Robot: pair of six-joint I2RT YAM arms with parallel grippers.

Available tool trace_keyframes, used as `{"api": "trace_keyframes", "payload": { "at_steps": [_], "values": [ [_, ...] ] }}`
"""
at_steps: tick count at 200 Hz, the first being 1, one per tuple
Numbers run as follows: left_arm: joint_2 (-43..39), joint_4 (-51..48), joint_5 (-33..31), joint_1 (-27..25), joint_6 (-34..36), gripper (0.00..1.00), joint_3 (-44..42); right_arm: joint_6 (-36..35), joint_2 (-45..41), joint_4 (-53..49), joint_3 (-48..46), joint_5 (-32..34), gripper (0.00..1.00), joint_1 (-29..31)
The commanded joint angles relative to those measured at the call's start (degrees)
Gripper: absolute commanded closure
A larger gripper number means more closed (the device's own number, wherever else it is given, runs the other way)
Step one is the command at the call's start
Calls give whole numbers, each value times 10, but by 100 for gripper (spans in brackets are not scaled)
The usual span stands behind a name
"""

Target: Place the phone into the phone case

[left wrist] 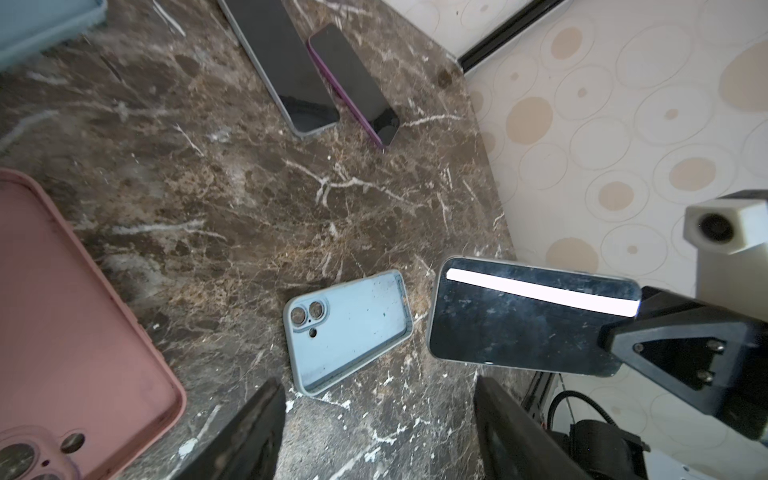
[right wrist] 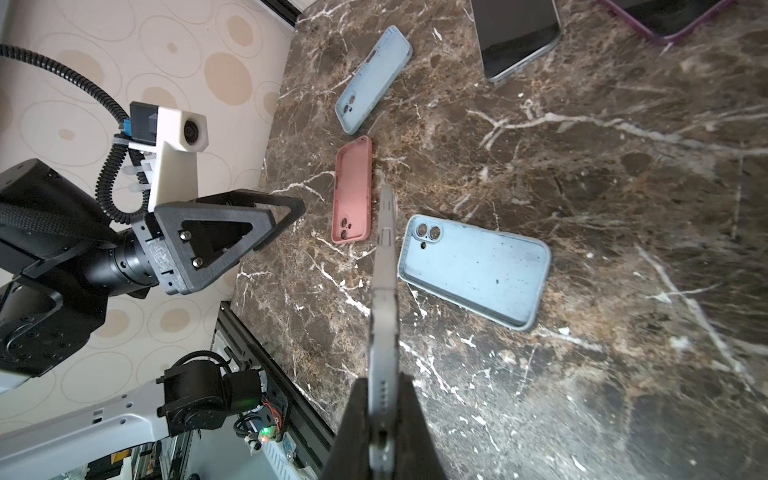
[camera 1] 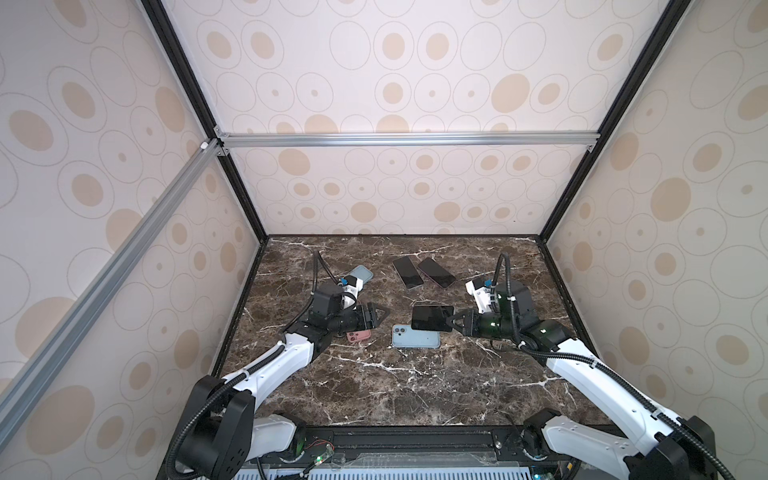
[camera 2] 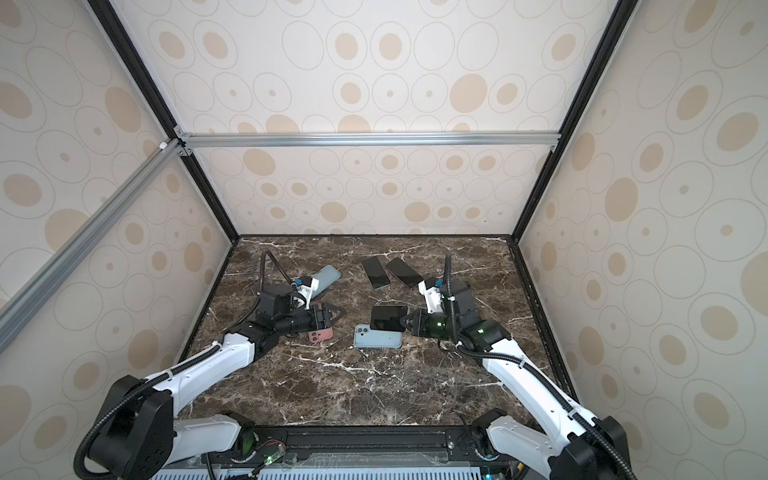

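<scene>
Slim, dark-screened, grey-edged phone [camera 1: 432, 318] is not yet in a case. It hangs clear of the brown marble tabletop [camera 1: 374, 395], pinched at one short end by the right gripper [camera 1: 451, 322], whose jaws are clamped on its two faces. Seating it is all left to do. The open light blue silicone phone case [right wrist: 473, 270] lies hollow up, lower than that gripper and ahead of its tips, roughly below the phone's free end and apparently not touching it. The left gripper [left wrist: 378, 380] hovers beyond that free end, jaws apart and empty.
</scene>
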Motion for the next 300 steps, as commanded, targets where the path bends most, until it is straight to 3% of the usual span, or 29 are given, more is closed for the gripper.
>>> {"api": "trace_keyframes", "payload": {
  "at_steps": [1,65,140,206,300],
  "values": [
    [26,-26,2,-14,34,28,30,-25,12,-44,27,-35,100,-22],
    [86,3,8,-32,23,31,30,-64,86,-92,74,-110,100,-60],
    [147,22,8,-51,27,38,33,-63,156,-29,59,-183,100,-95],
    [184,29,1,-61,30,44,46,-48,195,24,42,-206,100,-99],
    [212,48,-2,-63,29,45,41,-42,232,59,31,-225,100,-99]
  ]
}}
